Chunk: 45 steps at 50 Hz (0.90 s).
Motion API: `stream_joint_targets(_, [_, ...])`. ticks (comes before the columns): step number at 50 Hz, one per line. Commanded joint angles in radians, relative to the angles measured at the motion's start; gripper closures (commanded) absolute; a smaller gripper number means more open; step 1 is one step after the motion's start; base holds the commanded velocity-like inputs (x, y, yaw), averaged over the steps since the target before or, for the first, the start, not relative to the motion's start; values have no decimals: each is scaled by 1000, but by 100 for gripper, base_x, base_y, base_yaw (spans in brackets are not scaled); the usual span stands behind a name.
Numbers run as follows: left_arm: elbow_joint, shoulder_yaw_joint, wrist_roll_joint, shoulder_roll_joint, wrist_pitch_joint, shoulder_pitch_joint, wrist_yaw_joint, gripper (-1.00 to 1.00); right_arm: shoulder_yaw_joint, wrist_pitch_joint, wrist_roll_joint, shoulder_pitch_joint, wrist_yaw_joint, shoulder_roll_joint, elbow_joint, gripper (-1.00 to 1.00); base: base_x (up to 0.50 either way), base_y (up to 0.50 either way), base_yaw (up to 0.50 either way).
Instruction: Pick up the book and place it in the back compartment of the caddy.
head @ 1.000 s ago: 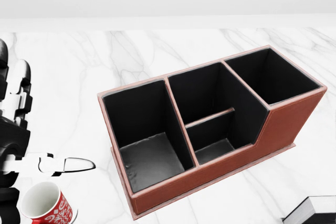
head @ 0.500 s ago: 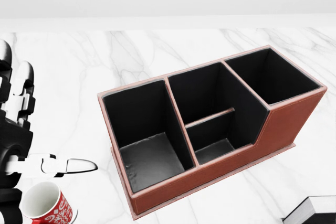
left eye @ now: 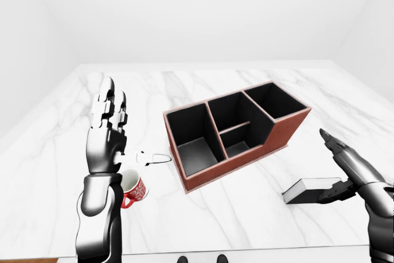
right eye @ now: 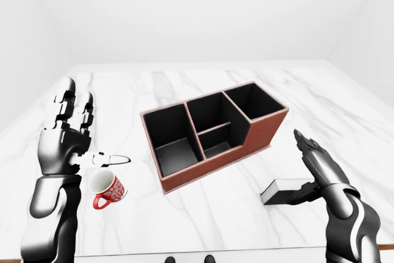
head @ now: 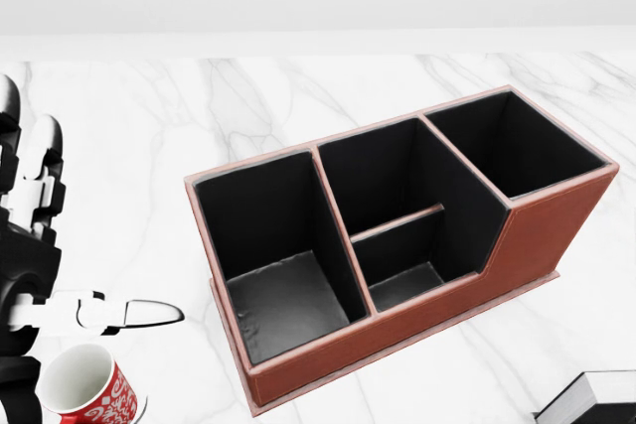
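**Right hand poised beside the book, grasp not yet made**

The book (right eye: 284, 190) lies flat on the white marble desk (right eye: 203, 226), to the right of the brown caddy (right eye: 212, 133) and nearer the robot, well apart from it. The right hand (right eye: 315, 173) hangs just beside the book's right end with its fingers (right eye: 306, 143) spread apart and nothing held; the thumb reaches toward the book's edge, though contact cannot be confirmed. The left hand (left eye: 108, 130) stands raised and open at the left, above a red mug (left eye: 132, 188), and has no part in this step.

To do the grasp well, the right hand should probably settle lower and across the book's short end, so the fingers close over its top and the thumb under its side. A firm, level hold would matter, since the book must then be carried over the caddy wall to the far compartment.
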Motion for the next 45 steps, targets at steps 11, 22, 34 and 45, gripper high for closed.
stream_joint_targets(11, [0,0,0,0,0,1,0,-100,28,-15,-55,2,-56,-3,64,-100,0,0,0])
stream_joint_targets(22, [1,3,-2,2,0,-2,0,-100,47,-15,-67,-2,-105,-14,129,-100,0,0,0])
stream_joint_targets(34, [9,-4,3,-1,0,2,0,-100,47,-15,-74,-1,-118,-22,146,-100,0,0,0])
stream_joint_targets(45, [9,-1,1,0,0,-1,1,-100,59,-15,-77,-5,-137,-28,177,-100,0,0,0])
